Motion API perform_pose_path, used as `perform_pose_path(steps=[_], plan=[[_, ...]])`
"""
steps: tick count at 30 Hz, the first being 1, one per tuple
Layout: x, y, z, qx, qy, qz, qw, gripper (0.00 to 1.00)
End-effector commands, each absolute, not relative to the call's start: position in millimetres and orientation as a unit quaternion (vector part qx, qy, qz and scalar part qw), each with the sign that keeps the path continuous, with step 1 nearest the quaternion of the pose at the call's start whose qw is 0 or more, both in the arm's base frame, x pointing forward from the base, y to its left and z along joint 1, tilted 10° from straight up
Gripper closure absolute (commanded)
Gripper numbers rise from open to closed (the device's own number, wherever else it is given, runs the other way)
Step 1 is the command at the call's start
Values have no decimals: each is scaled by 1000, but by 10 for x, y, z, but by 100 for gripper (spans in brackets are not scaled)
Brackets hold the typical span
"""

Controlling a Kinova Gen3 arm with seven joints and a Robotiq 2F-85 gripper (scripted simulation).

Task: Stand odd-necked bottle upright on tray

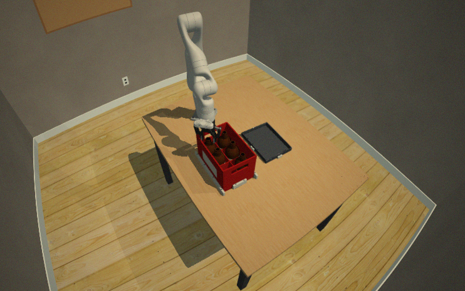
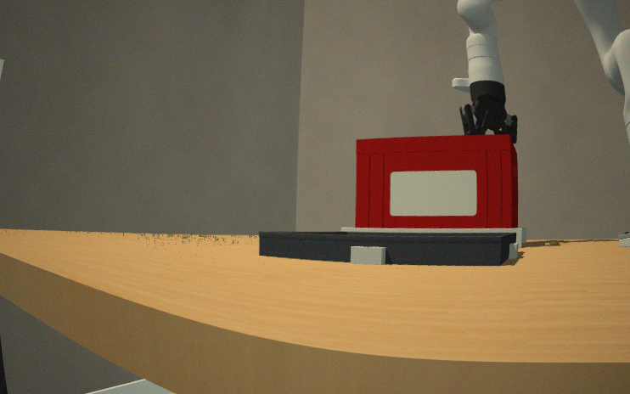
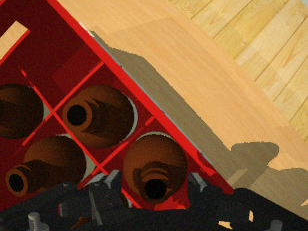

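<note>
The red crate [image 1: 237,177] [image 2: 371,185] [image 3: 50,39] holds five brown bottles, all standing in its compartments. My gripper [image 1: 208,138] [image 2: 490,132] [image 3: 154,182] is open, with its fingers low at one end of the crate. In the wrist view the fingers stand on either side of the neck of the corner bottle [image 3: 154,161], with gaps between. Three more bottles [image 3: 107,116] [image 3: 57,156] [image 3: 17,111] show there; the fifth is mostly hidden behind the gripper. I cannot tell which neck differs in thickness. The dark tray [image 1: 267,142] [image 2: 301,244] is empty, beside the crate.
Pale blocks [image 1: 239,184] sit against the crate's base, and another pale block [image 2: 368,255] sits against the tray's side. Red dividers separate the bottles. The crate stands near one long edge of the wooden table [image 1: 291,206].
</note>
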State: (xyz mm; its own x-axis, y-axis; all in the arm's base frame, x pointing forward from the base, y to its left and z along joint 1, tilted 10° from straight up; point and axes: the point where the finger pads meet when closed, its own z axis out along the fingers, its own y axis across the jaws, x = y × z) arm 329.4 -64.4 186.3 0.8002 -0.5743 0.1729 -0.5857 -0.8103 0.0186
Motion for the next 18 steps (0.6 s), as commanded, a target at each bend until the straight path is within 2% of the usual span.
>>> perform_pose_path(steps=[1,18], plan=[[3292,-650,1841,948,-306,79,36,36],[3295,-653,1811,948,-306,79,36,36]])
